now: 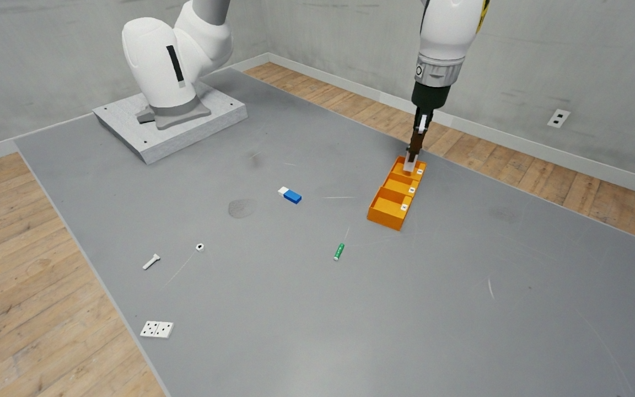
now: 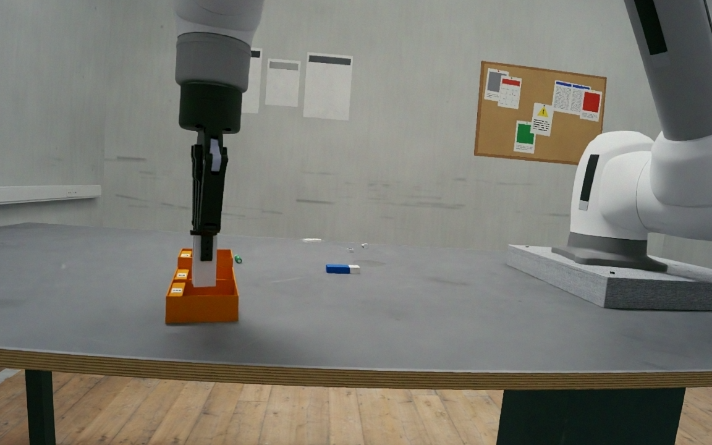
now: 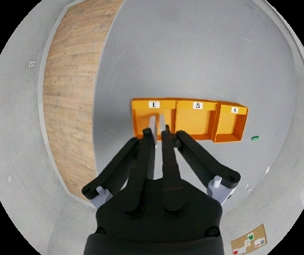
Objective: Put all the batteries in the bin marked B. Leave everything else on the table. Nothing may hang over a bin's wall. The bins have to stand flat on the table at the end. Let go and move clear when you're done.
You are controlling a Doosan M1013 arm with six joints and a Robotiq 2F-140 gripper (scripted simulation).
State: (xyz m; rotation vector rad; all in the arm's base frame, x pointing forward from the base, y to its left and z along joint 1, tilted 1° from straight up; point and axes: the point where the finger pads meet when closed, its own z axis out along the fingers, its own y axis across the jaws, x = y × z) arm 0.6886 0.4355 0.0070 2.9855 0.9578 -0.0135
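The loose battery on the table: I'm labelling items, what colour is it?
Green with a white tip, the battery shows best in the top view.

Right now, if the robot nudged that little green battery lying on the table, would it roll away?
It probably would: the green battery is a slim cylinder lying on its side on the smooth grey table. It looks rigid, so it should not bend in a grip. Its rounded sides may slip between flat fingers.
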